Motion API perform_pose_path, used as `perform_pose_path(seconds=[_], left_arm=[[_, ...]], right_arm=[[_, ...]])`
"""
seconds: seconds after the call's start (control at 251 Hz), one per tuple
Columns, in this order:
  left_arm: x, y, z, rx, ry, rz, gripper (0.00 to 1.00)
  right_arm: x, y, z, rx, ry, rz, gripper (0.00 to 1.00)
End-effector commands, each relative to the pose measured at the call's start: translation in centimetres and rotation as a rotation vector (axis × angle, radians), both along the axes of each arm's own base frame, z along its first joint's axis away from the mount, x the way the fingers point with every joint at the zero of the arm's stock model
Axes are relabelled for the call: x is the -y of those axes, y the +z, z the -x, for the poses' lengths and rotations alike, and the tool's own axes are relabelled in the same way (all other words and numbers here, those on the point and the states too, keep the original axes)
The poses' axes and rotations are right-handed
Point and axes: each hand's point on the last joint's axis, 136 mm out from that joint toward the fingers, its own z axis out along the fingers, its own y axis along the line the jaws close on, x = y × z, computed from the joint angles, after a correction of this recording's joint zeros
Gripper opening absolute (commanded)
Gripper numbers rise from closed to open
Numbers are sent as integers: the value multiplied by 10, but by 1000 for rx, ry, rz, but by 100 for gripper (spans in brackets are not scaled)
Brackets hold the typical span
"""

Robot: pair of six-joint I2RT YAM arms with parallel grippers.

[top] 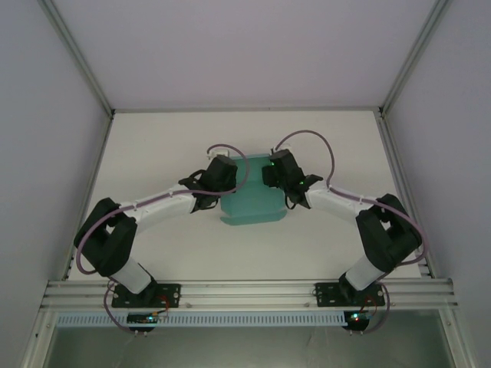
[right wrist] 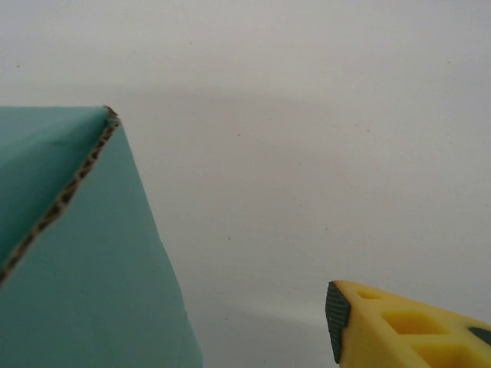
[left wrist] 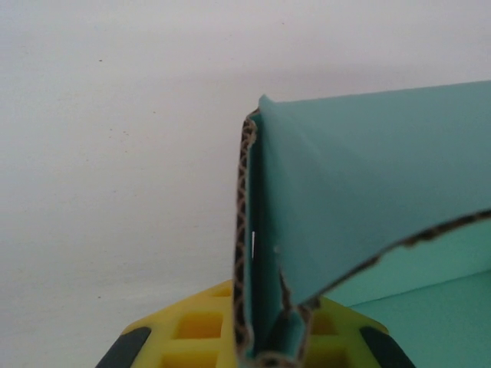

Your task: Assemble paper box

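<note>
Pinching the paper box at its folded left wall, the left gripper is clenched, evidently keeping the crease upright. The right gripper is released, its finger clear of the card.

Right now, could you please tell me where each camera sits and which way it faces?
Top view: above and behind the arms, looking down at the table; both arms, left gripper, right gripper flanking the paper box.
Left wrist view: on the left wrist, looking along its yellow fingers, shut on a folded box wall.
Right wrist view: on the right wrist, facing the box's corner; one yellow finger shows, apart from the card.
Shared: all three show the paper box.
</note>
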Motion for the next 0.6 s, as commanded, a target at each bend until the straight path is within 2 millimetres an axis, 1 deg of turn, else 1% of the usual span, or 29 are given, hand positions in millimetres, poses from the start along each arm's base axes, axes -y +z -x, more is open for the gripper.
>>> perform_pose_path(seconds=[0.0, 0.136, 0.184, 0.279, 0.351, 0.379, 0.439, 0.475, 0.535, 0.595], left_arm=[[-25, 3, -4, 5, 85, -56, 0], [-23, 2, -4, 5, 81, -52, 0], [-24, 2, -4, 4, 83, -50, 0], [-23, 3, -5, 5, 81, -47, 0], [-22, 4, -5, 7, 79, -44, 0], [-23, 4, -5, 7, 81, -44, 0], [-23, 5, -4, 9, 79, -44, 0], [-23, 6, -4, 11, 78, -41, 0], [-22, 7, -3, 14, 73, -38, 0], [-20, 8, -3, 13, 62, -32, 0]], right_arm=[[9, 12, 7, 25, 0, 53, 62], [8, 17, 13, 24, 4, 72, 68], [5, 18, 14, 20, 18, 61, 72], [-2, 17, 18, 2, 52, 41, 79], [-3, 11, 21, -20, 62, 45, 81], [-1, 8, 21, -29, 57, 57, 78], [1, 0, 24, -63, 58, 76, 69], [4, -4, 23, -73, 43, 85, 66], [8, -10, 20, -88, 18, 83, 63], [10, -14, 14, -94, -15, 75, 56]])
